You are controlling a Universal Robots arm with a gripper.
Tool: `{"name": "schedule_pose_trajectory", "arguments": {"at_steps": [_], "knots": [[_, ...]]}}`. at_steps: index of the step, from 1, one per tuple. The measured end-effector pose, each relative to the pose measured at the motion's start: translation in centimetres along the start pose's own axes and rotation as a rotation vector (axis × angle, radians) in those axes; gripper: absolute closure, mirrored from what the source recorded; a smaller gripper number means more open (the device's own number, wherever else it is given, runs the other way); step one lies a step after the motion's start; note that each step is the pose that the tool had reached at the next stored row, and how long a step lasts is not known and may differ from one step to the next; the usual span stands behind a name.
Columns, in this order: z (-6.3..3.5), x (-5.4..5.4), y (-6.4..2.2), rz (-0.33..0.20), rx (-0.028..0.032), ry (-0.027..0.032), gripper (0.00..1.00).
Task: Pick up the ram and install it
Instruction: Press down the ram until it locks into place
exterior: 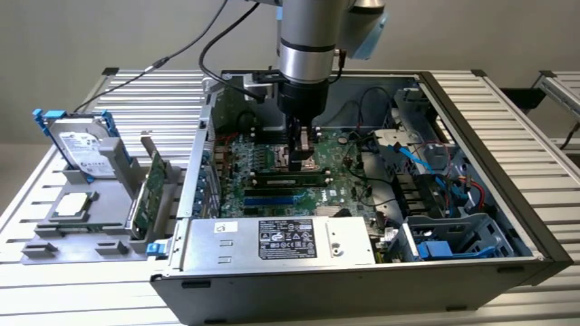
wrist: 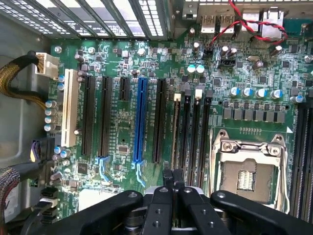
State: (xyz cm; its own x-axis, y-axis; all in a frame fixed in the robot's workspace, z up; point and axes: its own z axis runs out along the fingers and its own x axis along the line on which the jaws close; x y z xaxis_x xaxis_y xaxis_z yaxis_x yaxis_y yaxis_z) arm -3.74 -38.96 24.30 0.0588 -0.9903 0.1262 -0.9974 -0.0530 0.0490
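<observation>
Wrist view: pincer is closed, tips together with nothing clamped between them, poised over the middle of the ram.
Ram location: green stick stands edge-on in the memory slot farthest from the CPU socket, between that socket and the blue expansion slot.
Exterior view: pincer points down into the open PC case, just above the ram on the motherboard.
Contact: cannot tell whether the tips touch the stick's top edge or hang just over it.
Seating: stick looks upright and in line with its slot; whether it is fully home is too fine to read.
Latch: white clip at the far end of the slot; locked or not, cannot tell.
Step in hand (judged): pressing the ram down into its slot with closed tips.
Do it well: push straight down along the stick's plane, with no sideways lean, or the thin board bends.
Do it well: tips centred on the top edge, not on the chips or the neighbouring slot rail.
Do it well: one end going down first can tilt the stick, so even pressure matters.
Risk: slipping off the edge onto nearby capacitors.
Bench: carries the case and a side rack with a hard drive; not part of this step.
</observation>
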Motion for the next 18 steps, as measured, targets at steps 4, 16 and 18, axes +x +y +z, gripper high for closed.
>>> {"name": "schedule_pose_trajectory", "arguments": {"at_steps": [4, 16, 18], "knots": [[0.00, 0.00, 0.00, 0.000, 0.0000, 0.0000, 0.89], [0.00, 0.00, 0.00, 0.000, 0.0000, 0.0000, 0.89], [0.00, 0.00, 0.00, 0.000, -0.0001, 0.0000, 0.89]]}}
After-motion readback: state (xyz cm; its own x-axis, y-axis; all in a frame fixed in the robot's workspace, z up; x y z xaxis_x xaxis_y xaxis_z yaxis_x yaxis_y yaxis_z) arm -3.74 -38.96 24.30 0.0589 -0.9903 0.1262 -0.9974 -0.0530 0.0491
